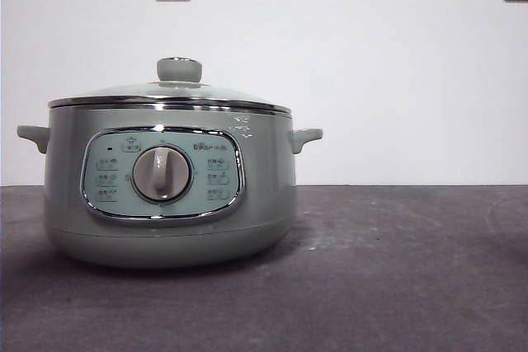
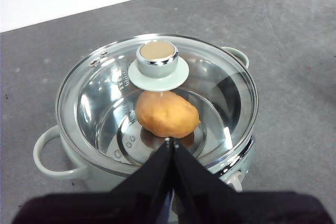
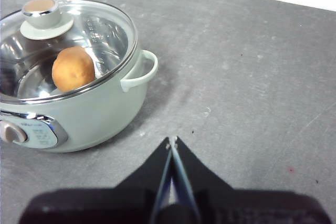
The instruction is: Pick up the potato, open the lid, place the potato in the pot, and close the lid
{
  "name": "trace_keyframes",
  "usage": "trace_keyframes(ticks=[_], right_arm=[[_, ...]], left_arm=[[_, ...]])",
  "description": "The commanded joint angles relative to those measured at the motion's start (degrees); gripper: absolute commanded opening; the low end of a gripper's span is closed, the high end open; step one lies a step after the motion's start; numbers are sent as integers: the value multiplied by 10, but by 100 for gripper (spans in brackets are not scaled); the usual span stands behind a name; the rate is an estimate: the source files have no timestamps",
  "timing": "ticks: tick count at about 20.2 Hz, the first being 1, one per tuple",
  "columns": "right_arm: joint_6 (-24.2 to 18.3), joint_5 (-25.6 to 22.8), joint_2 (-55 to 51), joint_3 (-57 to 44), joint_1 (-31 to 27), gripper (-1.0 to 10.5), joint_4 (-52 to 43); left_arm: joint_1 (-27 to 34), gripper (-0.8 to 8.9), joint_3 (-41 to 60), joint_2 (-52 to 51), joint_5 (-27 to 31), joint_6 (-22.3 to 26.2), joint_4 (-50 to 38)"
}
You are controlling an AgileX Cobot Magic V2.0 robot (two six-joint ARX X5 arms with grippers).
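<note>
Wrapping up: potato inside pot, lid seated on pot rim. Left gripper above pot, jaws closed, empty; right gripper beside pot, same. Task looks complete; retract clear without bumping knob.

The pot has a smooth, satiny pale green shell that looks like painted metal or plastic, with a glossy chrome frame around its control panel and a matt grey dial. Below the left gripper, the lid is clear glass with a polished chrome rim, and its knob is matt green with a shiny ring. Inside, the mirror-bright steel reflects the smooth, matt-skinned potato. The table is dull grey and slightly rough.
</note>
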State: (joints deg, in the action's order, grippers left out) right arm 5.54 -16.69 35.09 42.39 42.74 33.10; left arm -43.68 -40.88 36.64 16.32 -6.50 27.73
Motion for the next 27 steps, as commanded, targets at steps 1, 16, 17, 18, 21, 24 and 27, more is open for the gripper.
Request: trace_keyframes(ticks=[1,16,17,18,21,24,27], right_arm=[[0,-2,-3,-4,0,-16,-4],[0,-2,-3,-4,0,-16,-3],[0,-2,-3,-4,0,-16,-3],[0,-2,-3,-4,0,-16,-3],[0,-2,-3,-4,0,-16,-3],[0,-2,-3,-4,0,-16,-3],[0,-2,-3,-4,0,-16,-3]], left_arm=[[-1,-3,2,0,1,-4,0],[331,-3,162,-230,-173,135,-186],[343,-3,187,-244,-184,136,-203],[353,-3,209,-255,-191,136,-209],[374,-3,262,-282,-212,136,-226],[383,-3,300,-313,-212,136,-236],[385,-3,328,-338,-212,135,-235]])
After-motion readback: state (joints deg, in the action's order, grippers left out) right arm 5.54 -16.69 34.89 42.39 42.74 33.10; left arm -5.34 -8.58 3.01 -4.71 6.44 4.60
